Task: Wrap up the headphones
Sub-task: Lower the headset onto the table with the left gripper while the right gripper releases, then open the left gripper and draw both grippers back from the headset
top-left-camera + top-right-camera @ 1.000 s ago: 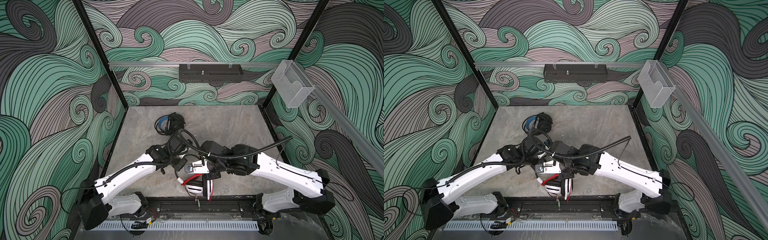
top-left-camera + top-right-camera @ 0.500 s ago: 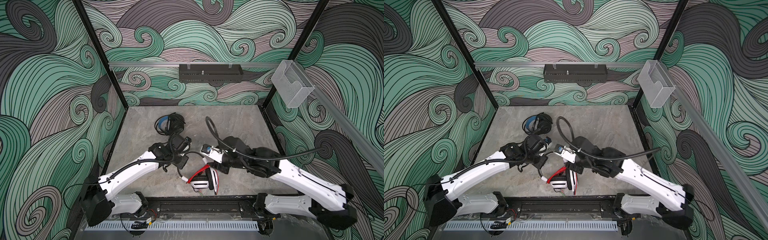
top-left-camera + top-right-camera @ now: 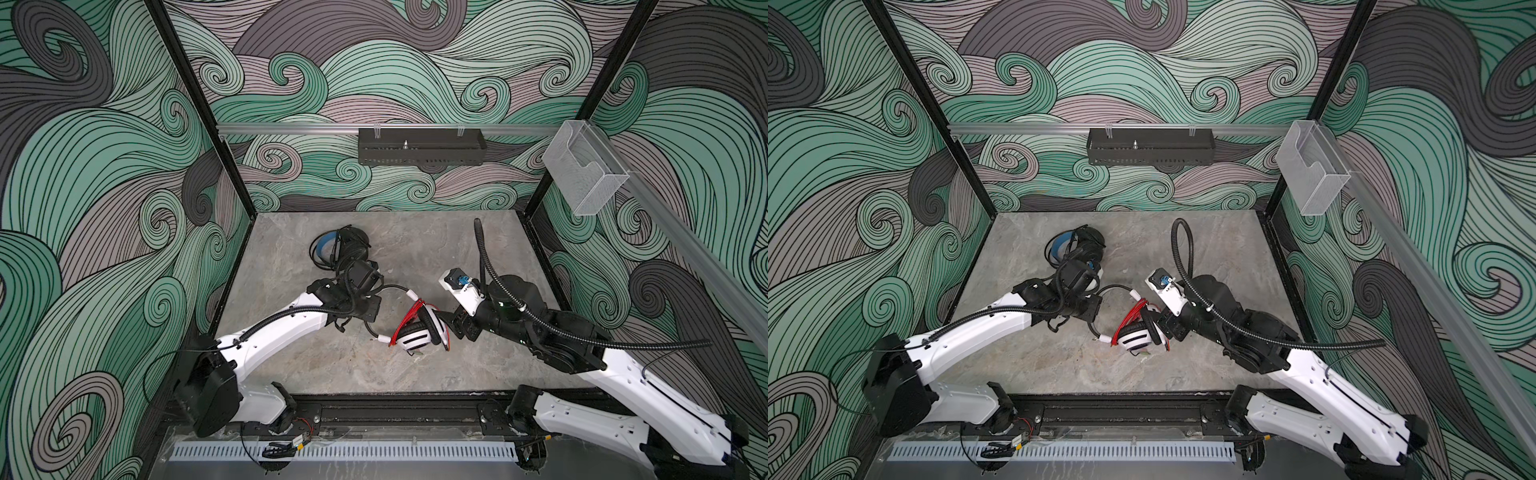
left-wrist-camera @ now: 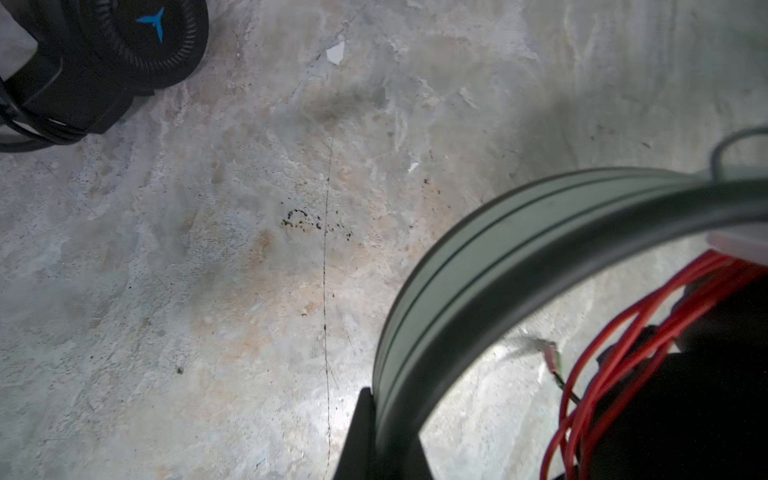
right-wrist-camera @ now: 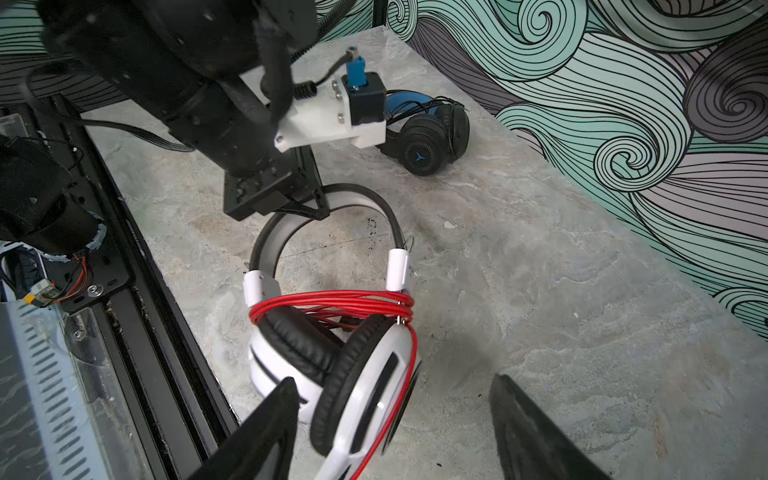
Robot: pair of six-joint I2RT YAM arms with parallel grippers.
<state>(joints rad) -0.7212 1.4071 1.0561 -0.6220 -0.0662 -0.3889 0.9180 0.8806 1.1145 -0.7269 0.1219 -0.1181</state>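
Grey stone-look table (image 3: 415, 365) between swirl-patterned walls (image 3: 374, 83): mid-frame, left gripper (image 5: 309, 208) clamps the white headset (image 5: 374, 386) by its headband; right gripper (image 5: 392, 380) gapes beside it.

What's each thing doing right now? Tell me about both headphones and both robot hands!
White headphones: red cable wound round them, held by the band.
Black headphones: wrapped up, lying on the table, untouched.
Left gripper: jaws shut on the white headphones' band.
Right gripper: jaws open, gripping nothing, right by the white ear cups.
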